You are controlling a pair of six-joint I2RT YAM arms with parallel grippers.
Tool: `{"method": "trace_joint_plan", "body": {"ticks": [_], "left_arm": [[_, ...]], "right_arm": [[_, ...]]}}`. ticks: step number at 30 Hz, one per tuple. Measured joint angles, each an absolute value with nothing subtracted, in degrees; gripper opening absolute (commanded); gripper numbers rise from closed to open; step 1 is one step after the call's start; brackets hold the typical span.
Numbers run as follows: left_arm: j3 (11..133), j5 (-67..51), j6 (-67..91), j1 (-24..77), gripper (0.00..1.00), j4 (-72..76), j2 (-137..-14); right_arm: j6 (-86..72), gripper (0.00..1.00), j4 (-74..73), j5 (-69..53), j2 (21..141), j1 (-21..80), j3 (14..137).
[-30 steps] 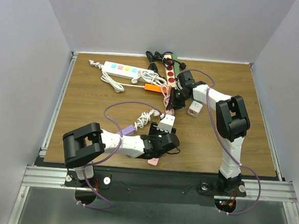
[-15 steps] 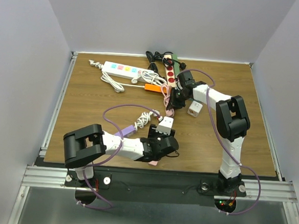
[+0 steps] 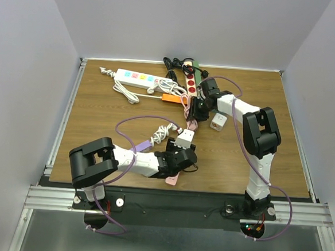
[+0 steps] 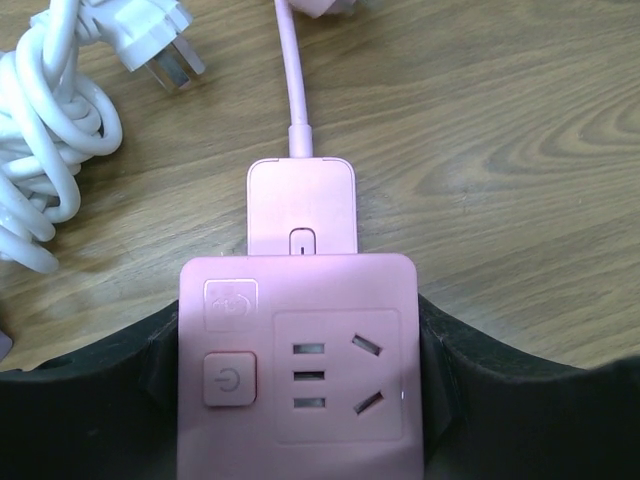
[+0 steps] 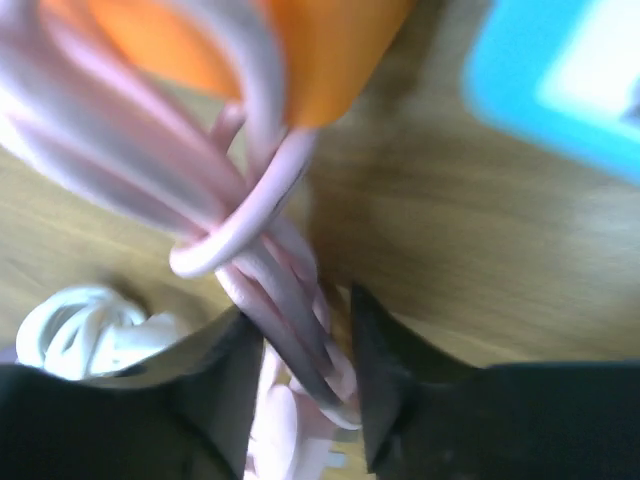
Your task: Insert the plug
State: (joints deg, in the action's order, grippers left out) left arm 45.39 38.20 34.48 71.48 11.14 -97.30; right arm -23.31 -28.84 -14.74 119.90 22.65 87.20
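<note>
item, left gripper: jaws stood wide and clamped on the pink socket block, pads flat against both its sides, near the front edge of the wooden table. the socket face and switch were turned up to the wrist camera. the block's pink cord ran away from it across the wood. item, right gripper: it was farther back on the table, its fingers straddling the cord bundle below an orange piece. the jaws were narrow, and i could not tell whether they pinched the loops or only bracketed them. item, plug: i judged it to be the pale pink shape low between those fingers. it was too blurred to be sure of, and it lay well apart from the socket block. item, white plug: it lay with its coiled cord just beside the block's cord. handling note: i reckoned the grip belonged on the plug body rather than the loops. the bundle should be shaken loose so no cord dragged. the pins should be squared to the slots before pressing, with the left arm holding the block level and steady.
</note>
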Motion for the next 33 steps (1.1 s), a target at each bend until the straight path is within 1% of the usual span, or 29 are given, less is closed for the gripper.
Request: {"method": "trace_joint_plan", "body": {"ticks": [3, 6, 13, 20, 21, 22, 23, 24, 25, 28, 29, 30, 33], "left_arm": [[46.3, 36.2, 34.0, 70.5, 0.00, 9.4, -97.3], [47.2, 33.6, 33.2, 68.8, 0.00, 8.1, -97.3], [50.6, 25.3, 30.0, 63.9, 0.00, 8.5, -99.0], [54.9, 19.7, 26.7, 59.6, 0.00, 11.1, -102.3], [55.7, 19.1, 26.1, 59.1, 0.04, 11.3, -102.6], [56.3, 18.7, 25.6, 58.7, 0.13, 11.6, -102.8], [57.0, 18.3, 25.1, 58.4, 0.34, 11.5, -103.2], [57.6, 17.9, 24.6, 58.3, 0.46, 11.1, -103.4], [58.4, 17.5, 24.1, 58.1, 0.66, 10.5, -103.8], [59.7, 17.0, 23.9, 58.0, 0.84, 8.3, -103.7], [60.2, 16.6, 23.9, 57.8, 0.96, 6.8, -103.7], [60.6, 16.3, 24.0, 57.6, 0.99, 5.4, -103.7], [61.6, 15.9, 24.1, 56.9, 0.99, 0.2, -103.7]], "right_arm": [[-22.7, 0.88, -26.9, -12.4, 118.9, 21.0, 87.1], [-21.7, 0.95, -25.5, -9.4, 115.7, 18.8, 85.1], [-21.1, 0.98, -20.0, -3.4, 106.8, 15.1, 81.6], [-20.6, 1.00, -17.5, -3.1, 97.6, 14.7, 77.7], [-20.5, 1.00, -17.3, -2.9, 96.6, 14.7, 77.0], [-20.4, 1.00, -17.4, -2.8, 95.8, 14.7, 76.5], [-20.3, 1.00, -17.2, -2.5, 95.3, 14.7, 76.0], [-20.3, 1.00, -17.0, -2.3, 94.8, 14.6, 75.1], [-20.3, 1.00, -17.0, -2.0, 94.5, 14.5, 74.4], [-20.4, 1.00, -17.2, -2.0, 92.9, 13.3, 72.0], [-20.3, 1.00, -17.5, -1.9, 92.1, 12.4, 71.1], [-20.3, 1.00, -17.6, -1.8, 91.0, 11.1, 70.2], [-20.2, 1.00, -17.5, -1.9, 88.2, 7.3, 68.9]]}}
